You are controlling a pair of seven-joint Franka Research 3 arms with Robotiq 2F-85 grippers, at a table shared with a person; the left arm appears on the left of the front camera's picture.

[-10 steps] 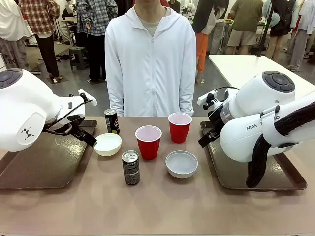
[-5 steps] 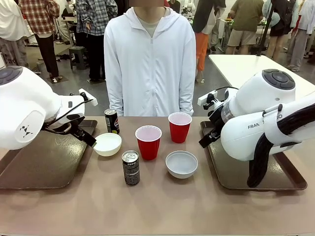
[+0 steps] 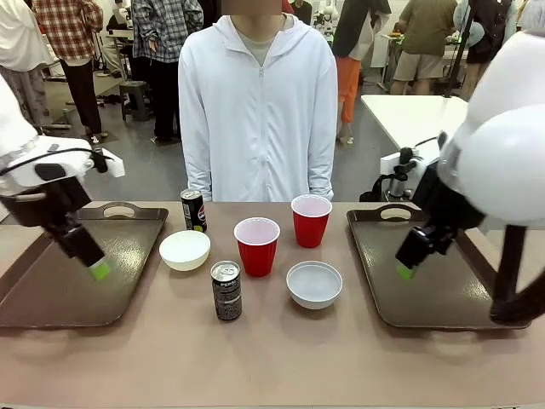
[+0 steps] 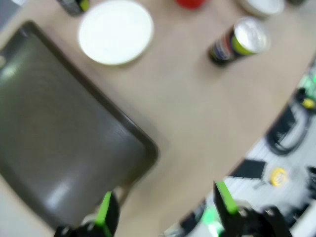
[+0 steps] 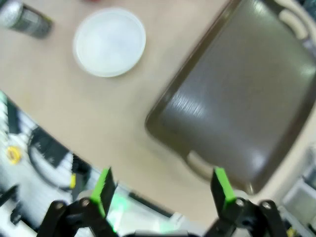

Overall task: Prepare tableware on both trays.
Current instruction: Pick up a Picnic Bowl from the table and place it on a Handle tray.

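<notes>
Currently the left gripper [image 3: 99,270] and right gripper [image 3: 405,270] are being held with jaws apart, empty, above the glossy, round-cornered left tray [image 3: 51,298] and right tray [image 3: 443,302]. Between the trays, round white bowls [image 3: 185,250] [image 3: 314,284], red plastic cups [image 3: 256,247] [image 3: 311,221] and slim black cans [image 3: 226,290] [image 3: 193,210] are being observed upright on the matte tan table [image 3: 272,358].

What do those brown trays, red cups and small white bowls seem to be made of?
The trays look like moulded plastic: dark brown, semi-glossy, with soft reflections. The red cups seem thin plastic, shiny outside, white inside. The bowls are smooth white, plastic or perhaps ceramic; unclear.
</notes>
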